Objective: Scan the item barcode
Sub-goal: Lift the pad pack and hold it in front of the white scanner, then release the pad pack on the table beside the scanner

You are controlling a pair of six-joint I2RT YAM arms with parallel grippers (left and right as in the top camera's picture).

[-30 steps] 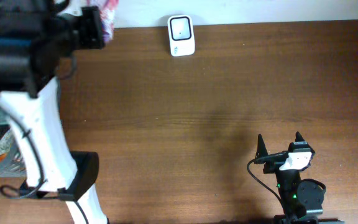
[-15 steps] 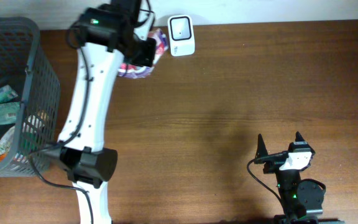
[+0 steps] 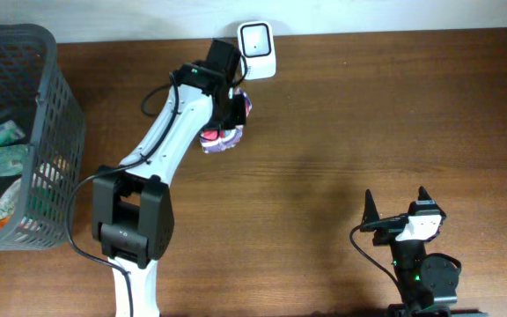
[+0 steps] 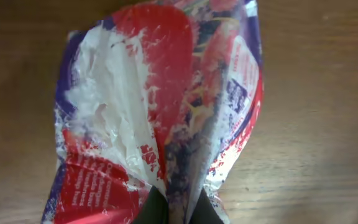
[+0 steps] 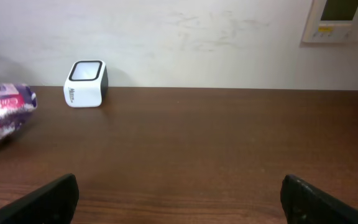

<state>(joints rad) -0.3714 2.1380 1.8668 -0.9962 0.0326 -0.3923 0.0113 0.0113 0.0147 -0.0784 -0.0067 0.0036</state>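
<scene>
Holding a crinkled red, white and purple snack packet (image 4: 160,106) in my left gripper (image 4: 177,210), which is clamped tight on a pinched fold at the packet's lower edge in the left wrist view. Overhead, the packet is upper centre-left of the frame, just below and left of the white scanner (image 3: 257,50) at the top edge of the table (image 3: 394,114). It looks lifted off the wood, but I can't be sure. My right gripper (image 3: 395,198) is parked lower right, fingers wide apart, holding nothing, well apart from everything. A grey basket (image 3: 47,97) with more packets sits at far left.

Step, my call: presenting the item to the scanner. The pick is done, the scan not yet. There is no barcode on the face the wrist camera sees, and the print is too crumpled to read. The next move likely calls for laying the packet down on the table in front of the scanner, keeping the foil flat, and letting go. Risk: wrinkles or glare hiding the code.
</scene>
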